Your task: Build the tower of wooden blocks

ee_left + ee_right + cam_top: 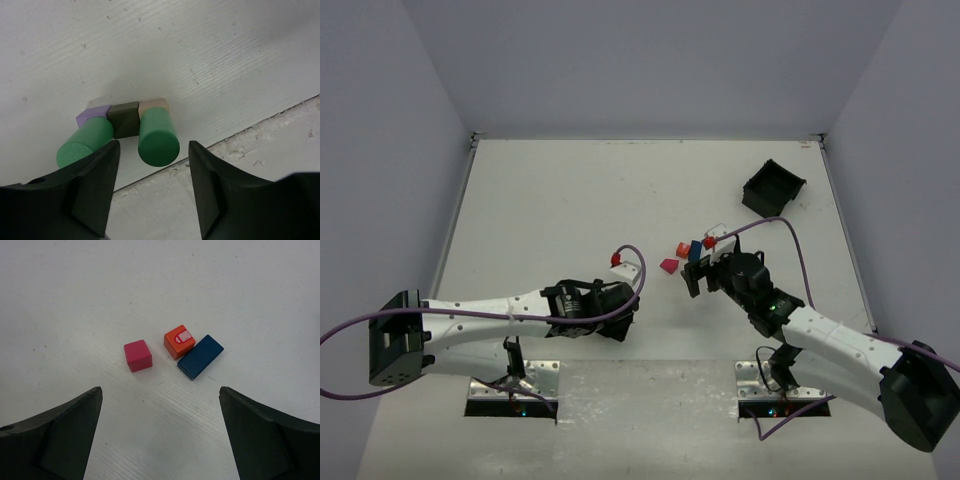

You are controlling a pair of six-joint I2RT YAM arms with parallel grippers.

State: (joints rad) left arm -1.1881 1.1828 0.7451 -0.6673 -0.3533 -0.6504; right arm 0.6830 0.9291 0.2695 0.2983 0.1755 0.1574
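Left pincer (154, 146) has its jaws apart, one green cylinder (158, 136) between them and clear of both. Right pincer (160, 390) gapes wide over loose blocks. From above, the left arm hides the tower (125, 120), well left of the bin (772, 187); whether its pieces are stacked is unclear. It has two green cylinders, one purple block (92, 116), one dark block (125, 119) and one tan block (152, 104). Just left of the bin lie one magenta cube (138, 355), one red cube (179, 341) and one blue slab (200, 357).

Left pincer (153, 150) low over table, jaws parted. Right pincer (160, 395) tilted down, jaws spread wide.
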